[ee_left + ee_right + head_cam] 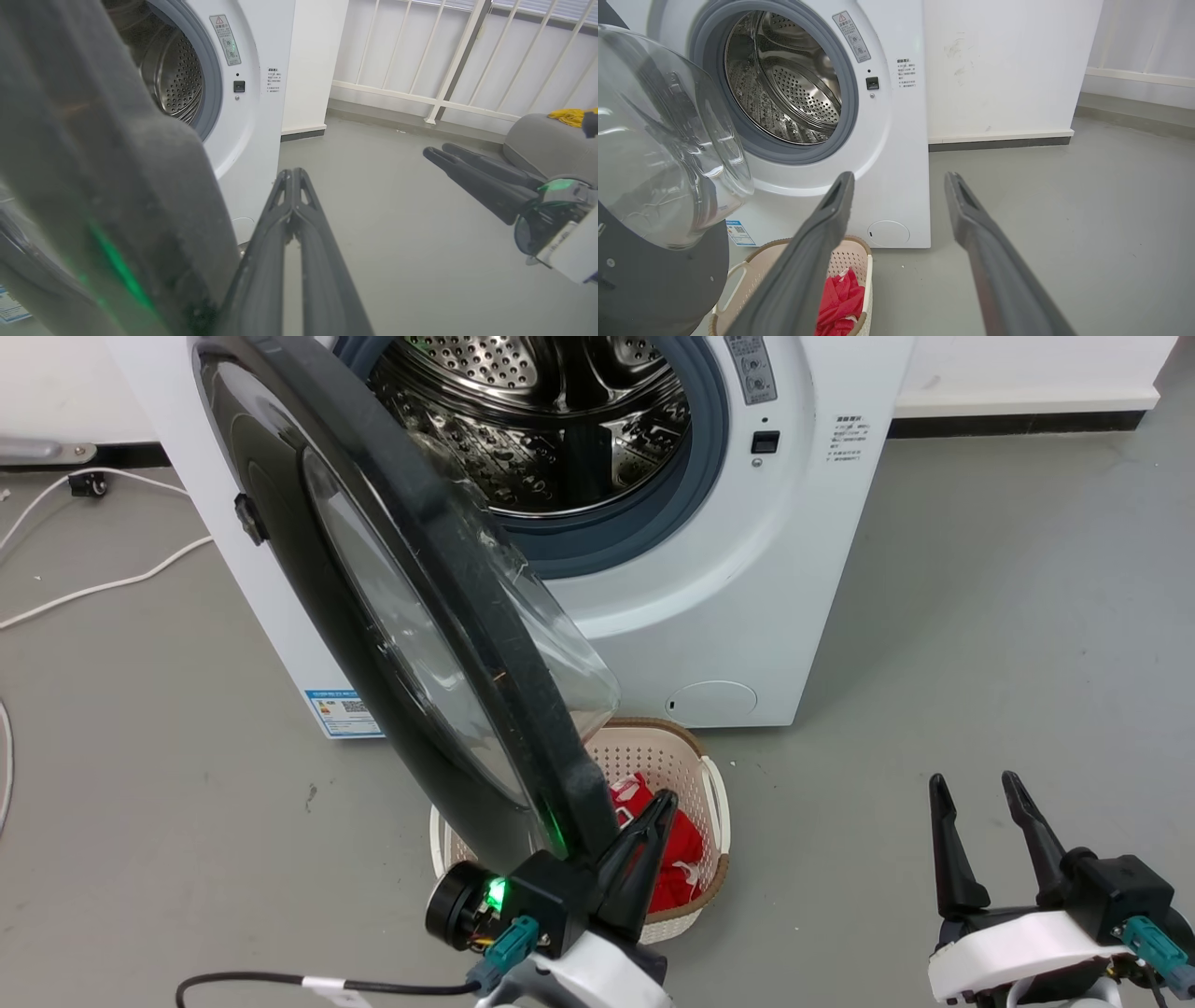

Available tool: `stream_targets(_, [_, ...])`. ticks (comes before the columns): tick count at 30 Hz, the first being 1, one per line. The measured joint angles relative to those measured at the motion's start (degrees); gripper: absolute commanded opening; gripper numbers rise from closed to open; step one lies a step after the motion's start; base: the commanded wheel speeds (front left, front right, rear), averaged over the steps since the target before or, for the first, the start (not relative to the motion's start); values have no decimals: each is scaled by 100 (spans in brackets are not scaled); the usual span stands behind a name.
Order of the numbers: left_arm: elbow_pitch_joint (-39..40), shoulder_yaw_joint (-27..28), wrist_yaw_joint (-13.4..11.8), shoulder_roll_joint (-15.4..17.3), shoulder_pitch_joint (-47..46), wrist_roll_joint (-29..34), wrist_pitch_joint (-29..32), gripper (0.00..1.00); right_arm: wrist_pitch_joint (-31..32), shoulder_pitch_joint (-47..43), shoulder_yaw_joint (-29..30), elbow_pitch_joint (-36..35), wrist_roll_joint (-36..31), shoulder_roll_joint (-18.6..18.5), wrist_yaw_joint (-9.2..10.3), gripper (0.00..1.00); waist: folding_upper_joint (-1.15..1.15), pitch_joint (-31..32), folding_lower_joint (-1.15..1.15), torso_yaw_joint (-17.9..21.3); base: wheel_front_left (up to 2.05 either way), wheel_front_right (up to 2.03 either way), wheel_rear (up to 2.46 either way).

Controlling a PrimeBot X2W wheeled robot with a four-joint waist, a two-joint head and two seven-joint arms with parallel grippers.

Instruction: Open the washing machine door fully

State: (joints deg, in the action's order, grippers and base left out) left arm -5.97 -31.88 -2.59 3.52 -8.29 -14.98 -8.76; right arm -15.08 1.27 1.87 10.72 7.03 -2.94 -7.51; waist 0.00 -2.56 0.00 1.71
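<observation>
The washing machine door (pixel 280 551), a glossy black disc with a clear glass bowl, stands swung out from the white machine (pixel 709 597), roughly edge-on to me. Its thick dark rim (pixel 93 163) sits just left of my left gripper (pixel 293 173). That gripper (pixel 661 807) is shut with nothing between its fingers and lies against the inner side of the door's lower edge. My right gripper (pixel 976 789) is open at the lower right, over bare floor and away from the door (pixel 654 289). In its wrist view, its tips (pixel 899 179) stand either side of the machine's right edge.
The steel drum (pixel 541 420) with its blue-grey rubber ring is exposed. A beige plastic basket (pixel 695 756) holding red cloth (pixel 677 859) sits on the floor under the door. White cables (pixel 93 588) lie at the left. A white railing (pixel 420 98) runs along the right wall.
</observation>
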Motion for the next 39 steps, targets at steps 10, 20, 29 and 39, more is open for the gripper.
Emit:
stream_targets(10, [445, 25, -207, 257, 442, 42, -43, 0, 0, -47, 64, 24, 10, 1, 0, 100, 0, 79, 0, -186, 0, 0, 0])
stream_targets(20, [887, 126, -481, 448, 893, 10, 3, 0, 0, -108, 74, 7, 5, 1, 0, 100, 0, 166, 0, -626, 0, 0, 0])
stream_targets(29, [1214, 227, -717, 610, 1225, 20, 11, 0, 0, -180, 114, 0, 8, 2, 0, 100, 0, 186, 0, -1277, 0, 0, 0])
stream_targets(39, [1302, 539, -1001, 764, 1339, 4, -10, 0, -1, -177, 136, -31, 5, 3, 0, 100, 0, 106, 0, -1979, 0, 0, 0])
